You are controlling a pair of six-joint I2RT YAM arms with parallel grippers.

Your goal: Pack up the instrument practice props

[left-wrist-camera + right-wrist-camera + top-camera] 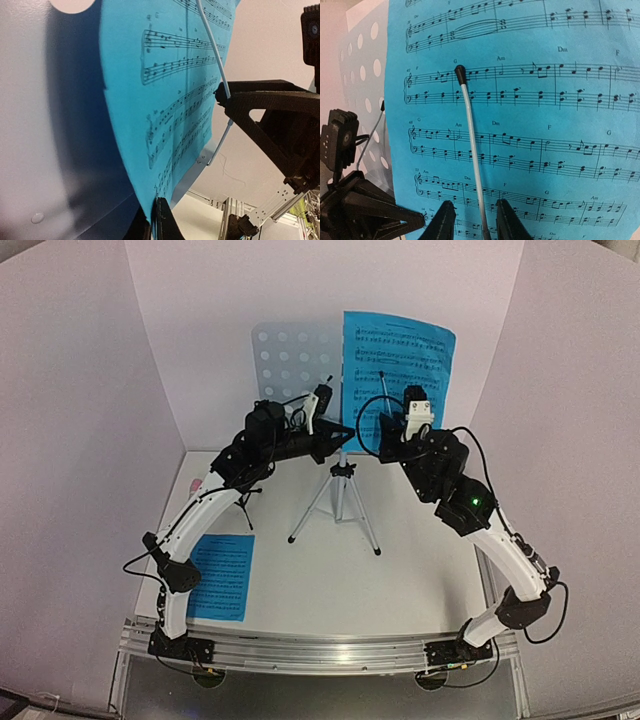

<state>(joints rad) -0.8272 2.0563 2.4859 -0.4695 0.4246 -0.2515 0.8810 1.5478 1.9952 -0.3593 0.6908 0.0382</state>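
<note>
A blue sheet-music page [398,365] leans on the pale perforated music stand [285,360], which stands on a silver tripod [340,502]. My left gripper [345,432] is shut on the page's lower corner [150,150]; its fingertips [162,220] pinch the edge. My right gripper [385,432] is open in front of the page [545,125], its fingers [442,222] on either side of the stand's thin wire page-holder [471,145]. A second blue page [220,575] lies flat at the front left. The black mic stand [245,505] is mostly hidden behind my left arm. A pink tip, perhaps the microphone [193,484], shows at the left wall.
White walls close in the table [400,580] on three sides. The silver tripod's legs spread across the middle of the table. My left gripper's black body [360,210] sits close beside the right gripper. An aluminium rail [320,650] runs along the front edge.
</note>
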